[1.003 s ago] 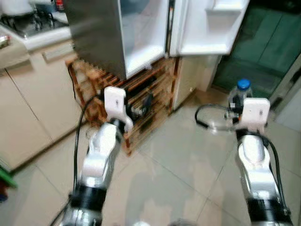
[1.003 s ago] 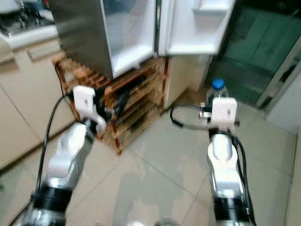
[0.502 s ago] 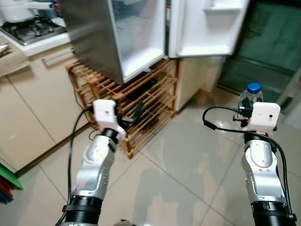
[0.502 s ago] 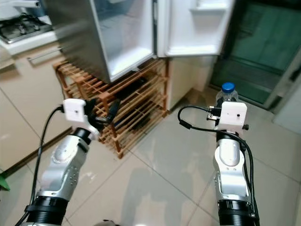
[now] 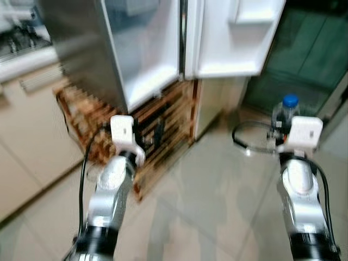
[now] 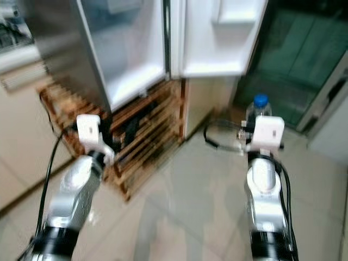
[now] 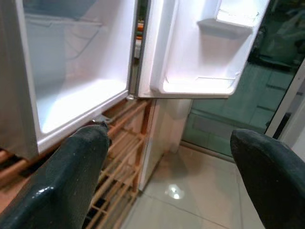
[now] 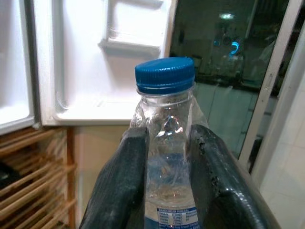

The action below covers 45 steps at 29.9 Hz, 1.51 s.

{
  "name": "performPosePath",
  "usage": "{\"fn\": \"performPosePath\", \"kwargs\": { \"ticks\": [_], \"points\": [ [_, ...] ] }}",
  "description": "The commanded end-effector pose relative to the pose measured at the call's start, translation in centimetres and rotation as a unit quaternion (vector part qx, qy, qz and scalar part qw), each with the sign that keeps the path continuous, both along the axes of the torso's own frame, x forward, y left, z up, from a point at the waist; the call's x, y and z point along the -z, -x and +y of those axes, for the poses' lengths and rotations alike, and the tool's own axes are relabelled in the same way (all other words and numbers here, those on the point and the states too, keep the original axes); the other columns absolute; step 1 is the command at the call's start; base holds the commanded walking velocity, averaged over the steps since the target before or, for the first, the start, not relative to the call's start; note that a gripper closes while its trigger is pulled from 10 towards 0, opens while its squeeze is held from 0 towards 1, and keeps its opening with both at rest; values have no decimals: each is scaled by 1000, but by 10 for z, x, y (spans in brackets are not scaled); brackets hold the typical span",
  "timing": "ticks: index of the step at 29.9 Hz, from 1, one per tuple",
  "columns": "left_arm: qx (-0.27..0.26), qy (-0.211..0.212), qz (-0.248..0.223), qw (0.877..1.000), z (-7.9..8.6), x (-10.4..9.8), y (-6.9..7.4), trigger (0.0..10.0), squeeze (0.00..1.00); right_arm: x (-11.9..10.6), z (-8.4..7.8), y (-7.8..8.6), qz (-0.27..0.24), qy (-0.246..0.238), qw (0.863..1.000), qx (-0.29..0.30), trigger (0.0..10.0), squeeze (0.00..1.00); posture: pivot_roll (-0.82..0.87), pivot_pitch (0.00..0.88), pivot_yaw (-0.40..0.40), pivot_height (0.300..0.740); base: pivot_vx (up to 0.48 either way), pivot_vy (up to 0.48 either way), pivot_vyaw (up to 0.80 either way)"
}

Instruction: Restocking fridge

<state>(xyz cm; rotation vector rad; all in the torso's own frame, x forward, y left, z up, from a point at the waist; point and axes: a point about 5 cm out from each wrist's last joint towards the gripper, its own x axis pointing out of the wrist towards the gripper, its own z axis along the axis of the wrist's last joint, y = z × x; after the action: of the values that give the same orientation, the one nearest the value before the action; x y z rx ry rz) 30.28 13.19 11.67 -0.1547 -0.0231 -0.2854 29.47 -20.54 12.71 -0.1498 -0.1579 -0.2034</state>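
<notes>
Steel-sided fridge far left, its door swung wide; white interior bare at the bottom, open door with a moulded door shelf. Wooden slatted rack under the fridge body. Pale tiled floor in the middle, glossy.

Left gripper: fingers spread wide, holding nothing, held toward the rack and the fridge's lower edge.

Right gripper: fingers pinching a clear plastic water bottle just under the shoulder, blue screw cap standing above the fingertips. Bottle upright, well right of the fridge, out in front of the dark glass doorway.

Handling judgement:
- Thin-walled bottle, probably gives under squeeze; full or near full by the look, so moderate weight hanging below the grip.
- Smooth wet-look plastic, likely slippery; label band lower down may offer better friction.
- Hold near the neck keeps it from tipping, but the base could swing on the way in.
- Door shelf or the bare lower shelf both look reachable; set base down first, release only once it stands.
</notes>
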Motion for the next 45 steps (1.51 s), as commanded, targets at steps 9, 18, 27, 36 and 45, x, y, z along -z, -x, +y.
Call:
{"fn": "performPosePath", "kwargs": {
  "ticks": [9, 18, 27, 36, 45],
  "points": [
    [42, -21, -21, 999, -16, -8, -4, 10000, 0, -5, -3, -1, -13, 12, 1000, -2, 10000, 0, -40, 0, 14, 740, 472, 0, -689],
    [41, -21, -18, 999, -18, -8, -8, 10000, 0, -5, -2, -1, -17, 17, 1000, -12, 10000, 0, -46, 0, 12, 740, 472, 0, -279],
    [57, -16, -30, 998, -29, -14, -11, 10000, 0, -3, 0, -3, -9, 15, 1000, -21, 10000, 0, -51, 0, 12, 740, 472, 0, 0],
    [-27, -13, 21, 999, -11, -3, -19, 10000, 0, -3, 14, -12, 13, 20, 998, -62, 10000, 0, -55, 0, 19, 740, 207, 0, 479],
    [-183, -100, 68, 976, 49, 26, -2, 10000, 0, 5, 29, -13, 35, -47, 988, -143, 10000, 0, -51, 0, 12, 740, 0, 0, 128]
  ]
}}
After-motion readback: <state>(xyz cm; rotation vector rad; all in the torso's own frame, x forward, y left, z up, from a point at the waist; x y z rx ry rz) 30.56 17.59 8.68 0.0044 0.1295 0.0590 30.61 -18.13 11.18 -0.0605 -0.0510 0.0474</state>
